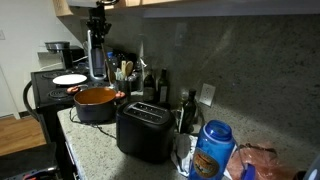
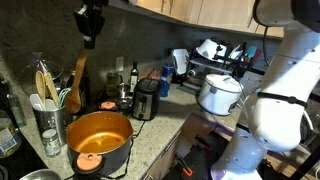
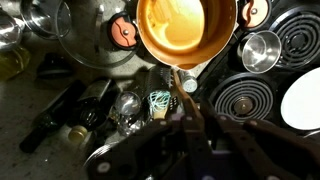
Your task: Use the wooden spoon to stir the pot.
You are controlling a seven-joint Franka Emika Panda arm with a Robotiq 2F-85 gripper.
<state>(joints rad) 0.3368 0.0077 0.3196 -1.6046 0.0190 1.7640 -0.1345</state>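
The pot (image 1: 95,102) is wide, dark grey and orange-red inside, and stands on the counter beside the stove. It also shows in an exterior view (image 2: 98,135) and at the top of the wrist view (image 3: 185,28). My gripper (image 2: 89,22) hangs high above the counter, up by the cabinets (image 1: 98,18). It is shut on the handle of the wooden spoon (image 2: 78,72), which hangs down from it above the pot's far side. In the wrist view the spoon (image 3: 177,80) runs from my fingers (image 3: 190,115) towards the pot's rim. The spoon is not in the pot.
A black toaster (image 1: 143,130) stands next to the pot. A jar of utensils (image 2: 45,105) and bottles (image 3: 70,110) stand by the wall. Stove burners (image 3: 250,100), a white plate (image 1: 69,79), a white cooker (image 2: 220,95) and a blue container (image 1: 212,148) are nearby.
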